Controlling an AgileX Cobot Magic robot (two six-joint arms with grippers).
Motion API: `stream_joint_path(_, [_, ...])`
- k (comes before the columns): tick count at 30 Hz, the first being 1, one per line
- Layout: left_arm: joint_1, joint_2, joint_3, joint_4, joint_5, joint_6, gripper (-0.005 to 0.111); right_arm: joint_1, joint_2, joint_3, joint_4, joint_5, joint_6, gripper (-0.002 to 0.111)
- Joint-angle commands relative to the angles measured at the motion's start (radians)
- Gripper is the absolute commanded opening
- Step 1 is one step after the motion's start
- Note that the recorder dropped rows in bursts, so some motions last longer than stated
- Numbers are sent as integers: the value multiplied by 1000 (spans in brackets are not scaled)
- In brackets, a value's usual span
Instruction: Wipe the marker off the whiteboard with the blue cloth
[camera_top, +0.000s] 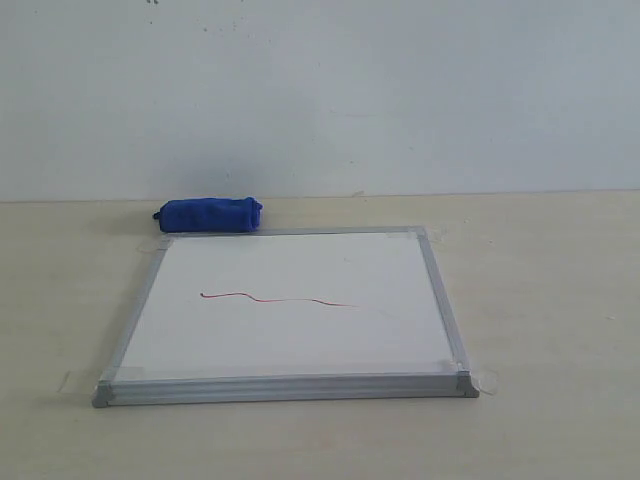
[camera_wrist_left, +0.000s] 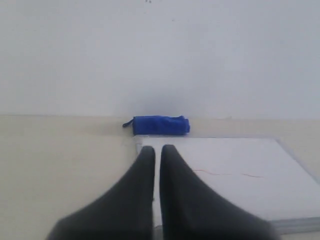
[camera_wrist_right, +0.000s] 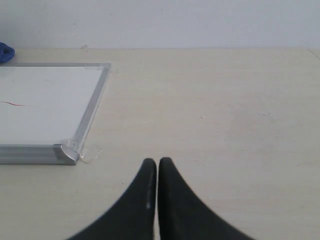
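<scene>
The whiteboard (camera_top: 300, 340) lies flat on the table with a thin wavy red marker line (camera_top: 280, 298) across its middle. The rolled blue cloth (camera_top: 208, 215) rests on the table just past the board's far left corner, against its frame. Neither arm shows in the exterior view. In the left wrist view my left gripper (camera_wrist_left: 157, 148) is shut and empty, back from the board's near left part, with the blue cloth (camera_wrist_left: 161, 125) and marker line (camera_wrist_left: 227, 174) ahead. My right gripper (camera_wrist_right: 158, 161) is shut and empty over bare table, right of the whiteboard (camera_wrist_right: 45, 107).
The table (camera_top: 545, 300) is a pale wood surface ending at a white wall (camera_top: 320, 90) right behind the cloth. Clear tape tabs (camera_top: 487, 380) hold the board's corners to the table. The board's metal frame (camera_wrist_right: 90, 120) stands slightly proud of the tabletop.
</scene>
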Motion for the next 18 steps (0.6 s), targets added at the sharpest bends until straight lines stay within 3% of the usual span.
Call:
stream_joint_path(1, [1,0,-160,-103,192,-9,4,-5,-5,-1,-6,-5,0,1])
stream_joint_path(9, [1,9,-202,-297,-28,31,4,-5,-5,-1,-6,-5,0,1])
stream_joint_path(11, [1,136,-262,-346,-49,97,4,-5,-5,-1,-6,-5,0,1])
stream_joint_path(18, [1,691,-660,-398,247,382,4,-5,-5,-1,-6,-5,0,1])
